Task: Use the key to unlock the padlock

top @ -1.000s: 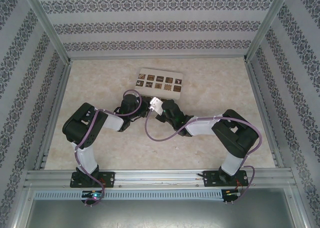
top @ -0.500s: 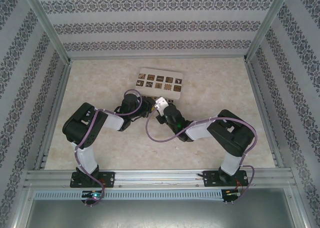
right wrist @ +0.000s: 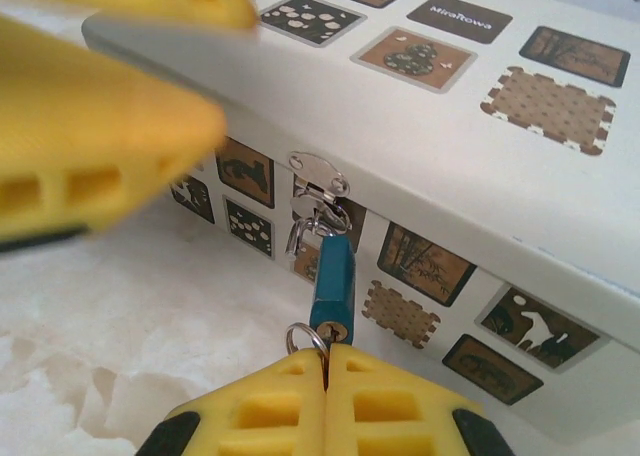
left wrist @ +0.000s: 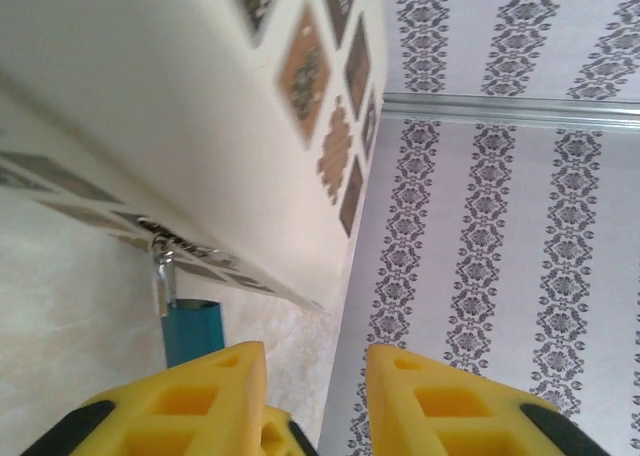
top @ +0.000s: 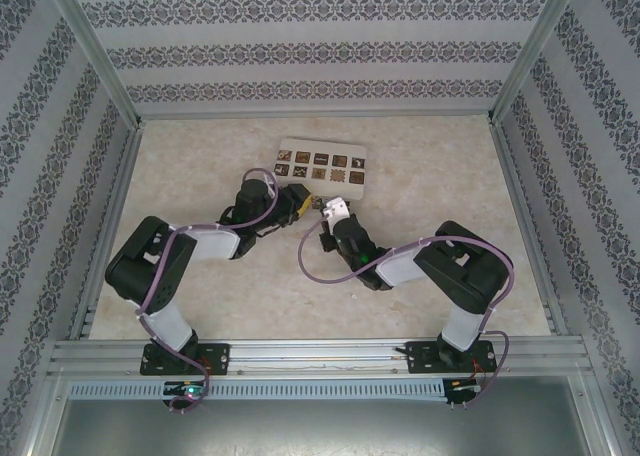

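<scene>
Up close, right hand (right wrist: 326,356) closed beneath the padlock (right wrist: 332,274), key ring (right wrist: 302,336) alongside.

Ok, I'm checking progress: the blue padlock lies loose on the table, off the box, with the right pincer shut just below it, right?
No. The right wrist view shows the blue padlock hanging from the silver hasp on the front of the box, not loose on the table. The right pincer is indeed shut just below it.

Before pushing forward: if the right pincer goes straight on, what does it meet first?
The padlock, keyhole end first, hanging from the box's hasp just ahead of the right pincer; depth is unclear.
</scene>
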`<state>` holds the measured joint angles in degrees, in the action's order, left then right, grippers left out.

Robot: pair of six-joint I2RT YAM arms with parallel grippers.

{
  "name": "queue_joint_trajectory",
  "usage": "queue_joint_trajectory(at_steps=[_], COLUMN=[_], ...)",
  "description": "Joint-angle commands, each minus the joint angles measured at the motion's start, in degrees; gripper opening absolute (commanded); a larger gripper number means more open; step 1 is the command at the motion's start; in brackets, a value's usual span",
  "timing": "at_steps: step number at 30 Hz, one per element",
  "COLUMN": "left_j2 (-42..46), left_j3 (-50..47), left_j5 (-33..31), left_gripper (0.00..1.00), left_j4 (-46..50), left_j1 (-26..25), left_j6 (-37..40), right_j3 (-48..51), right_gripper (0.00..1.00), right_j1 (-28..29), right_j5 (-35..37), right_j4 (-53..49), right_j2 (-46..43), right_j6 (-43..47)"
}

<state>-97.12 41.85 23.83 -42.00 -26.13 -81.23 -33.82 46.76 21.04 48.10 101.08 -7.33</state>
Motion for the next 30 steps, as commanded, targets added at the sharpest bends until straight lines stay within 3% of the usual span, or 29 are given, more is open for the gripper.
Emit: queue_joint_trajectory(at_steps=[1,6,13,17,25,30], left_j2=[3.5,9.6,19.5,22.9,25.9,26.8], left_j3=[-0.5,-1.4,1.4,2.4,2.3,1.9], left_j5=[-0.8,-3.5,-9.1,-11.1,-13.2,-13.8], left_gripper=[0.34,0.37,0.46,0.48,0.51,0.51], left_j4=[6.1,12.3,24.3,27.9,30.6,31.4], left_j1=[1.0,2.4,3.1,3.1,3.5,4.0], left_j6=[5.9,12.2,26.8,32.4,36.7,37.4], right_j3=[1.7,4.6,8.8,11.0,13.1,13.3], right_gripper=[0.0,0.0,0.0,0.0,0.0,0.0], right_j1=[0.8,0.8,0.1,-1.5,-2.8,-3.2], right_j5=[2.2,1.8,0.2,-1.5,-4.2,-5.2], right_j4=[2.1,2.9,3.0,3.5,4.6,5.9], right_j2=[-2.2,-4.9,-8.9,-9.5,-7.9,-6.7], right_j6=[-6.7,-14.4,-28.1,-40.4,-55.3,-59.9])
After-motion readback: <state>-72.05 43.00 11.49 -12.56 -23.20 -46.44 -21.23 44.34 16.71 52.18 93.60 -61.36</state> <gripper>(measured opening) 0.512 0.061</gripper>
